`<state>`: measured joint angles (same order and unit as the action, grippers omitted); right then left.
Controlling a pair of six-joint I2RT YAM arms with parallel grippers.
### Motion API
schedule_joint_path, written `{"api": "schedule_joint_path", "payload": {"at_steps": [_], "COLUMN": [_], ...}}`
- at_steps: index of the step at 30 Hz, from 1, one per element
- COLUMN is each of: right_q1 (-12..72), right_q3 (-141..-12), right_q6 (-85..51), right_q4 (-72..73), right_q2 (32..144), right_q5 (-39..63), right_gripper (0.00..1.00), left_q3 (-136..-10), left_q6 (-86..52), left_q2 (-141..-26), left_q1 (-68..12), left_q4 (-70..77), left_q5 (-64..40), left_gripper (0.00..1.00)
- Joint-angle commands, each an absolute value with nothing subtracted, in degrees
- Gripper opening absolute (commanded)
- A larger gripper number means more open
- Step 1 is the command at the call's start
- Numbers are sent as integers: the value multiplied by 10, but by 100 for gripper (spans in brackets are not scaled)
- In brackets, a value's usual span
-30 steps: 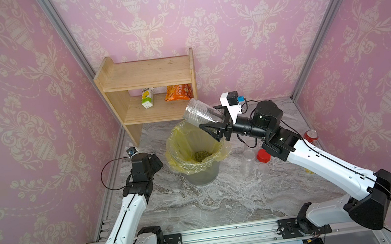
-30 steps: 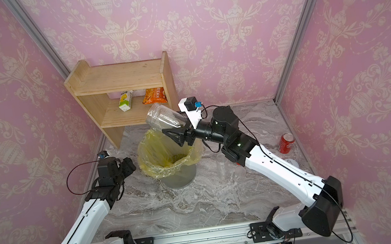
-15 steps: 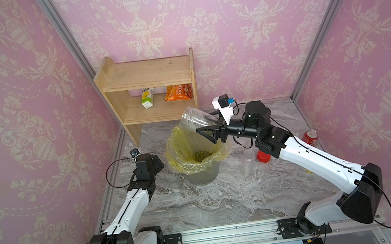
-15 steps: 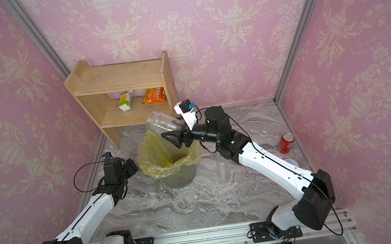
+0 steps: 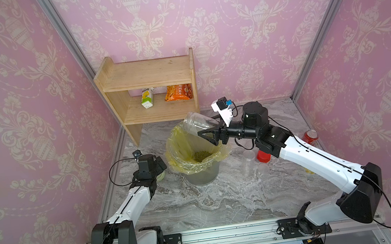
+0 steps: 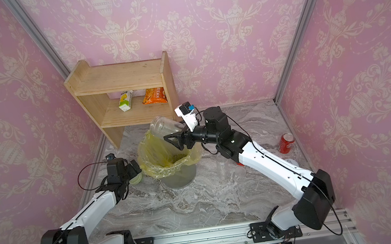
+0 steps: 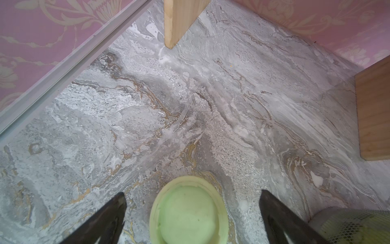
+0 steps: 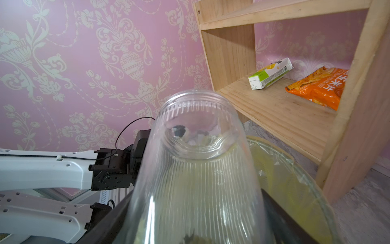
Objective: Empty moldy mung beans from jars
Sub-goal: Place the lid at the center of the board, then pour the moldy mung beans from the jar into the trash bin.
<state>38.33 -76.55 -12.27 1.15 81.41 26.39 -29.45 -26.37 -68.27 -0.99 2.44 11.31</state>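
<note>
1. Right fingers (image 5: 208, 136): closed around the base end of the clear jar (image 5: 194, 124), lidless and held tilted over the rim of the bin, mouth toward the wooden shelf (image 5: 148, 82). The jar looks nearly empty, with a little green at the gripped end.
2. Mung beans (image 5: 201, 155): dull green heap in the bottom of the yellow-bagged bin (image 5: 204, 176), mid-table.
3. Left fingers (image 7: 109, 215): spread wide, one on each side of the pale-green lid (image 7: 188, 213) and clear of it. The lid lies flat on the table (image 5: 225, 200), just beside the bin.
4. Second clear jar (image 5: 247, 160) and red-lidded jar (image 5: 263, 156): on the table by the right arm.
5. Red soda can (image 5: 310, 137): near the wall.
</note>
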Motion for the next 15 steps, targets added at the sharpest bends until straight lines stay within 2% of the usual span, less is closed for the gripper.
{"api": "schedule_joint_path", "payload": {"at_steps": [1,9,15], "right_q1": [381,381,381], "right_q3": [-784,-801,-809], "right_q6": [-133,-133,-128], "right_q4": [41,-4,-62], "right_q2": [793,781,766], "right_q5": [267,265,261], "right_gripper": [27,27,27], "left_q3": [-302,-323,-342], "left_q6": [-251,-244,-243], "left_q2": [-673,-621,-571], "left_q1": [-5,-6,-6], "left_q4": [23,-10,-62], "left_q5": [120,117,71], "left_gripper": [99,99,99]}}
